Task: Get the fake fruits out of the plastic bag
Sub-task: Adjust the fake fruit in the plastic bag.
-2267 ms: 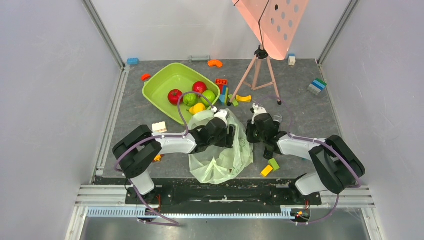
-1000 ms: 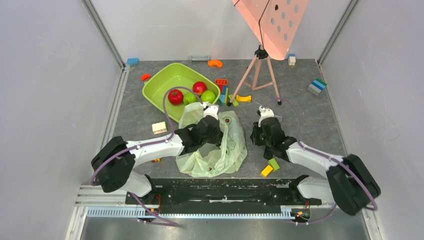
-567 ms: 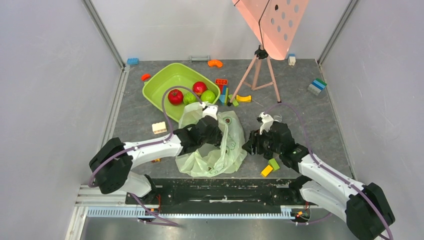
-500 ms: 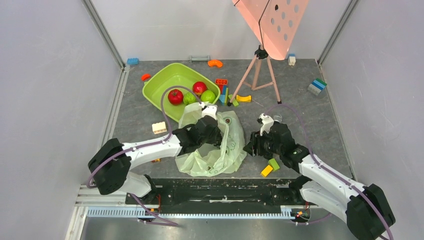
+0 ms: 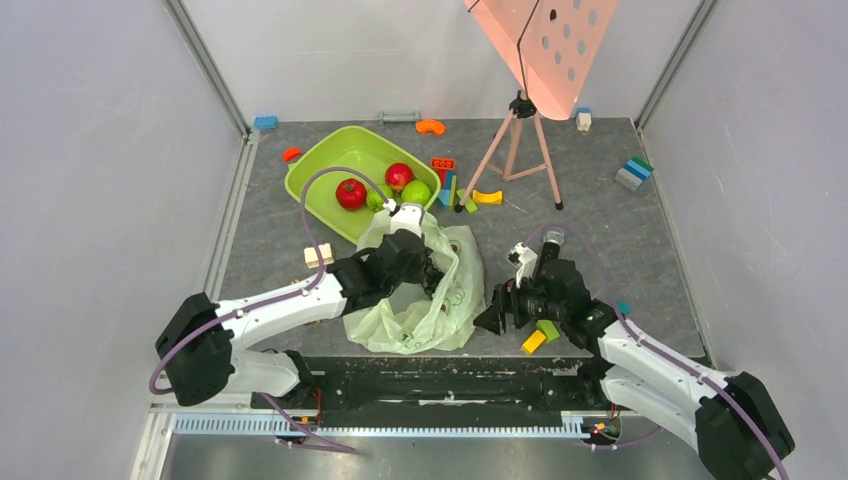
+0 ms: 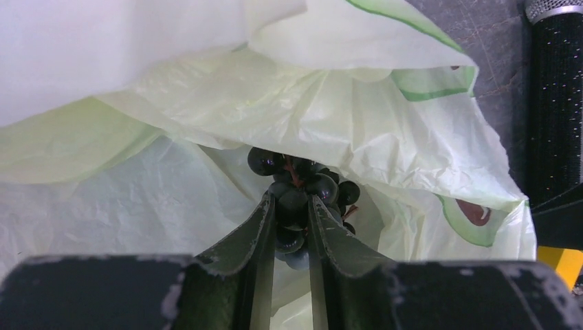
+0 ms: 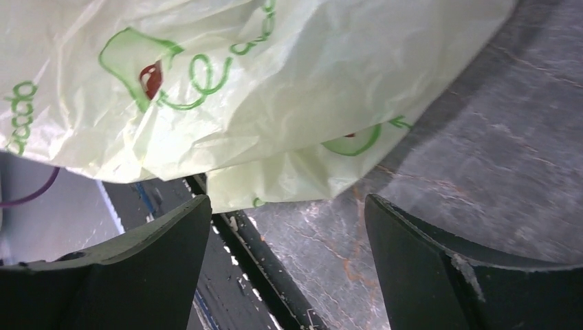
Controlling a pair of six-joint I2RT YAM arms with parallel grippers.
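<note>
The pale-green plastic bag [image 5: 420,312] lies crumpled near the table's front edge. My left gripper [image 6: 289,201] reaches into its mouth and is shut on the black grape bunch [image 6: 302,180], with bag film [image 6: 206,137] all round it. From above, only the left gripper's [image 5: 428,272] wrist shows at the bag's top. My right gripper [image 7: 287,201] is open and empty, just off the bag's [image 7: 275,89] near right corner, low over the table. In the top view the right gripper [image 5: 490,318] sits beside the bag. Other fruits inside the bag are hidden.
A lime-green tub [image 5: 320,190] behind the bag holds a red tomato [image 5: 350,193], a red apple [image 5: 399,176] and a round green fruit [image 5: 417,192]. Yellow [image 5: 533,341] and green [image 5: 548,328] blocks lie by the right arm. A tripod [image 5: 520,140] stands at the back.
My right gripper has opened wide and moved toward the near edge, close to the bag's right corner. The left gripper has closed in the bag, which has shifted slightly.
</note>
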